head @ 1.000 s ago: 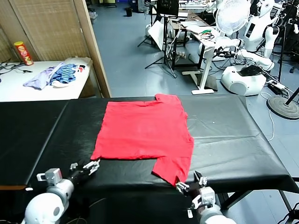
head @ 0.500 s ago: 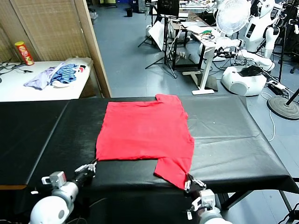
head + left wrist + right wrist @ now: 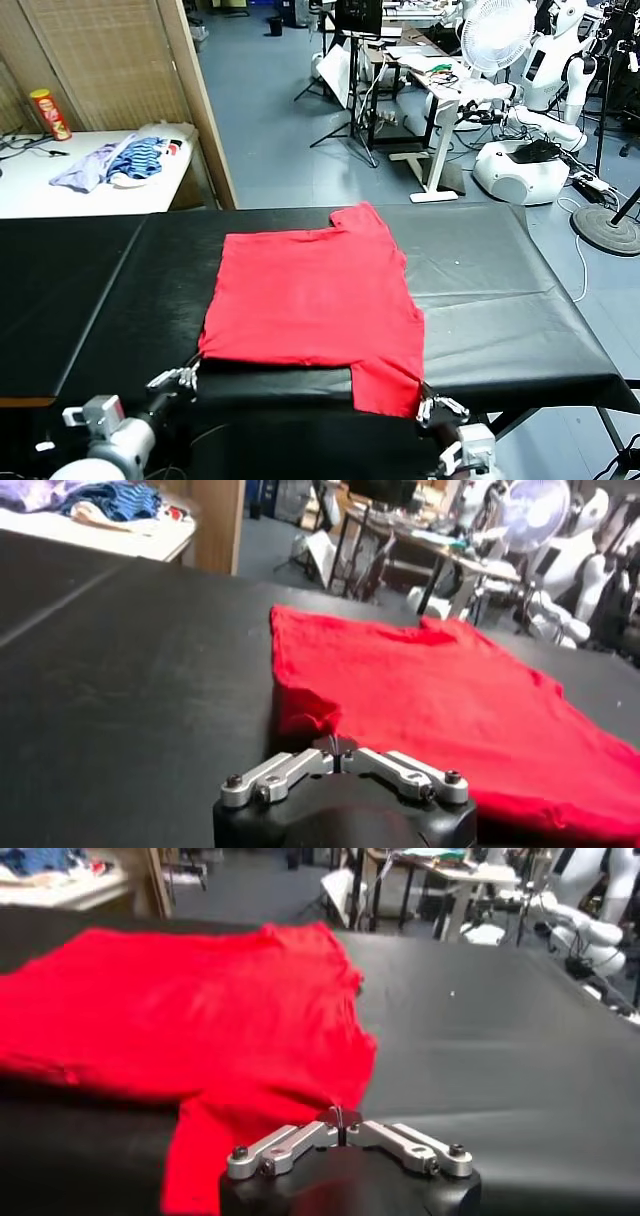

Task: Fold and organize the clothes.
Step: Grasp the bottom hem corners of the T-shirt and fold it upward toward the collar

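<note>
While both claws are pinching shut on the near edge of the red T-shirt (image 3: 315, 300), the left claw (image 3: 178, 377) is gripping its near-left corner and the right claw (image 3: 437, 407) is gripping the tip of the near-right sleeve, where a second ago both were standing open just short of the cloth. Compared with that earlier moment, the shirt is sliding slightly nearer and rightward, its sleeve now hanging at the front edge of the black desk (image 3: 520, 300), which suggests the arms are starting to pull the cloth taut before a first fold. The garment's far part is lying flat across the middle of the desk, its near edge lifted by both claws, collar toward the right side. Nothing is lying on the shirt or between the claws. Far to the left, on a separate white table (image 3: 60, 190), a heap of purple and striped garments (image 3: 115, 160) and a red-and-yellow can (image 3: 48, 112) are sitting well apart from the work.
</note>
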You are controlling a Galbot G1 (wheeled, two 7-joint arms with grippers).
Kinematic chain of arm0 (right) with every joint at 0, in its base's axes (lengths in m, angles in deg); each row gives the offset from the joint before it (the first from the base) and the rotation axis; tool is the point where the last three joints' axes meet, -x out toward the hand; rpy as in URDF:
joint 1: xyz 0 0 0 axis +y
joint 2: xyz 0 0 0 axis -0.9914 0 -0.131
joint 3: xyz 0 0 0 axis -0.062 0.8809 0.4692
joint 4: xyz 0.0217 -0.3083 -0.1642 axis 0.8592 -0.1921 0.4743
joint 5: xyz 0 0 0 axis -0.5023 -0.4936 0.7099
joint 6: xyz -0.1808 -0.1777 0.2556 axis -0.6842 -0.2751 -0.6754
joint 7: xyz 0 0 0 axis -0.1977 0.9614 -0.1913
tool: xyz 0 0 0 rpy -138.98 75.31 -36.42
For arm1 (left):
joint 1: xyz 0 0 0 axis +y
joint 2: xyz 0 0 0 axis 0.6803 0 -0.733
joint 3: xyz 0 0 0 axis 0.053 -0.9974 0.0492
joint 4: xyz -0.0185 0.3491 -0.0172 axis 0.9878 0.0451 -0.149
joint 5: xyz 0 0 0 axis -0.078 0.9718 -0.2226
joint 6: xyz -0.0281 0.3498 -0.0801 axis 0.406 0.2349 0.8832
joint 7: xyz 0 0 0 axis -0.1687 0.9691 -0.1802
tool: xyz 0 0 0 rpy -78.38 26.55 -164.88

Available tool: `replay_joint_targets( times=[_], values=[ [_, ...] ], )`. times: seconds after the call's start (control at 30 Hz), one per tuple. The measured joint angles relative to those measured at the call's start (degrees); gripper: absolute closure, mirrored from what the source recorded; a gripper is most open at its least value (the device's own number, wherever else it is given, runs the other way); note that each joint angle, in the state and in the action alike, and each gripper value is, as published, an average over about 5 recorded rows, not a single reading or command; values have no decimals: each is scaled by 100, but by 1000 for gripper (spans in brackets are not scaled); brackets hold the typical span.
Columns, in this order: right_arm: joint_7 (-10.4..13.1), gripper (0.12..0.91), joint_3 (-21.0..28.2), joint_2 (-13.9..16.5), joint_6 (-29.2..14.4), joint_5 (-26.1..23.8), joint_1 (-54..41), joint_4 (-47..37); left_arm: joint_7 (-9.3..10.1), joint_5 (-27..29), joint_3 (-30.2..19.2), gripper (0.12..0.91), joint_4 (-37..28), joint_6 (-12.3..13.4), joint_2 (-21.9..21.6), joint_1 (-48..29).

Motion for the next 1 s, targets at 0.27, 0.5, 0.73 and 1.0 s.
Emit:
replay_joint_targets(
  times=[0.27, 0.5, 0.73, 1.0],
  values=[
    [-140, 903, 249, 142, -324, 87, -1393, -1250, 65, 422, -243, 905, -607, 85, 78, -965],
    [-327, 903, 540, 172, -348, 27, -2381, -2217, 33, 1106, -539, 905, -1274, 203, -23, -1602],
    [-682, 871, 581, 184, -496, 47, -2748, -2683, 55, 1465, -789, 899, -1908, 238, -54, -2107],
    [-790, 480, 352, 277, -442, -35, -2159, -1990, 57, 1529, -804, 579, -1942, 218, -40, -2060]
  ],
)
